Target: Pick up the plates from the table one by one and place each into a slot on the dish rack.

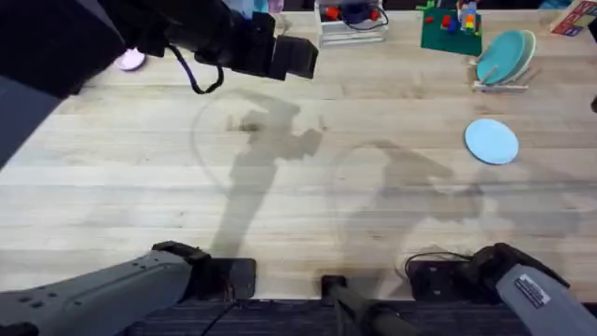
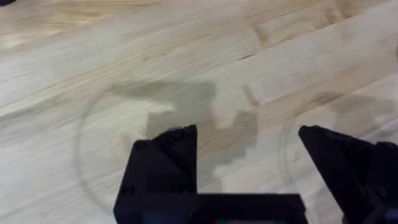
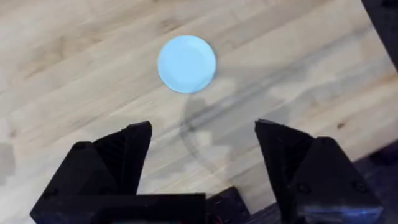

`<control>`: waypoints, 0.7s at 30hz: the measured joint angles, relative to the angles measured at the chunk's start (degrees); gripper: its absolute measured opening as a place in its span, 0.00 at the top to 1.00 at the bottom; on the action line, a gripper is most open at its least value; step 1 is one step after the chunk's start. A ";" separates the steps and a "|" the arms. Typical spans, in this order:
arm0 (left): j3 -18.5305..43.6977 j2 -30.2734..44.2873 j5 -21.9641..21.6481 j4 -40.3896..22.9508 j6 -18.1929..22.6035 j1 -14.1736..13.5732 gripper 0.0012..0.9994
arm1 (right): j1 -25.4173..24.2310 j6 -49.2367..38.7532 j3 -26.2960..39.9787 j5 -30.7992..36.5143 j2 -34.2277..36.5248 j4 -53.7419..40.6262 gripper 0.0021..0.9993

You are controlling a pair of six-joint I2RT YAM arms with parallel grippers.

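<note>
Both grippers (image 2: 245, 149) (image 3: 202, 143) spread empty, light blue plate (image 1: 492, 141) on table (image 1: 280, 187), dish rack (image 1: 504, 82) holding two plates

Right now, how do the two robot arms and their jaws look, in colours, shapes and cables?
Both arms have grey link shells with black joints; the right arm bears a white label, and a thin black cable loops off the left arm. The left gripper and right gripper each have two black, angular, wedge-shaped fingers.

Light blue plate (image 1: 492, 141) flat on table (image 1: 308, 187)
</note>
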 joint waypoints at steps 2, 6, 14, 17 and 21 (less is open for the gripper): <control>-0.02 -0.01 1.00 0.73 0.01 0.00 0.00 | -1.69 0.79 -0.11 0.00 -0.12 -0.20 0.00; -0.01 -0.01 4.35 3.02 1.01 0.00 0.00 | -2.66 1.70 -0.18 -0.02 0.00 -0.16 0.00; -0.02 -0.01 10.00 8.10 1.91 -0.93 0.00 | -2.66 1.85 -0.18 0.02 -0.01 -0.16 0.00; 0.00 0.00 10.56 10.32 1.95 -3.01 0.00 | -2.66 1.86 -0.20 0.08 -0.01 -0.16 0.00; 0.00 0.51 11.07 13.04 1.33 -6.67 0.00 | -2.66 2.00 -0.20 0.24 -0.01 -0.16 0.00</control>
